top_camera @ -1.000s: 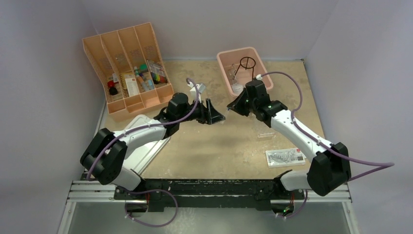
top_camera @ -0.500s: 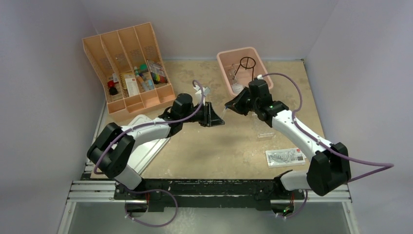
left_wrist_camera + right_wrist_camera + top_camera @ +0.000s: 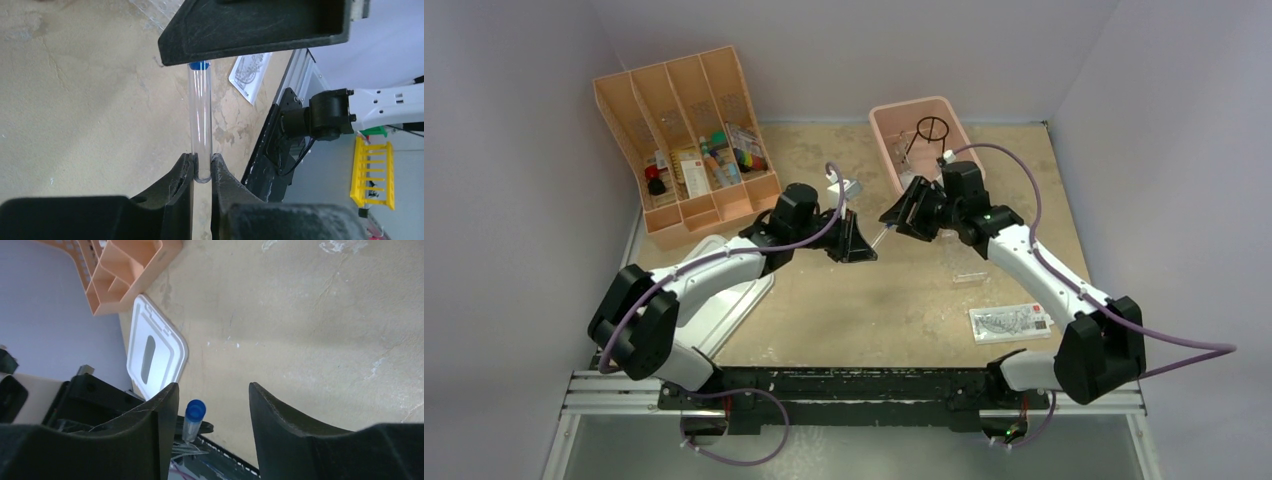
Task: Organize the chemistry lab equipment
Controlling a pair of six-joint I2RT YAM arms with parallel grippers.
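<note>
Toward the far left of the table, the orange divided tray (image 3: 686, 120) holds small loose items (image 3: 704, 165) in its compartments, and a white lid (image 3: 167, 347) lies flat on the table nearer the arms. Over that lid the left arm folds at its elbow and reaches rightward to the table's middle, its wrist level and its tool aimed at the other arm. The left gripper (image 3: 202, 167) is closed narrowly on the rounded bottom end of a clear blue-capped test tube (image 3: 200, 115), which sticks straight out from its fingers above the table. The tube's capped end lies right at the right gripper (image 3: 212, 387), whose fingers are spread wide with the cap showing in the gap between them; whether either finger touches it cannot be told. Behind that gripper the right arm stretches from its base at the near right, up and leftward, wrist bent toward the left one. Just beyond it the pink rectangular tub (image 3: 886, 140) holds the black wire ring tripod (image 3: 934, 128), and a clear packet (image 3: 1011, 322) lies on the table near the right arm's base.
</note>
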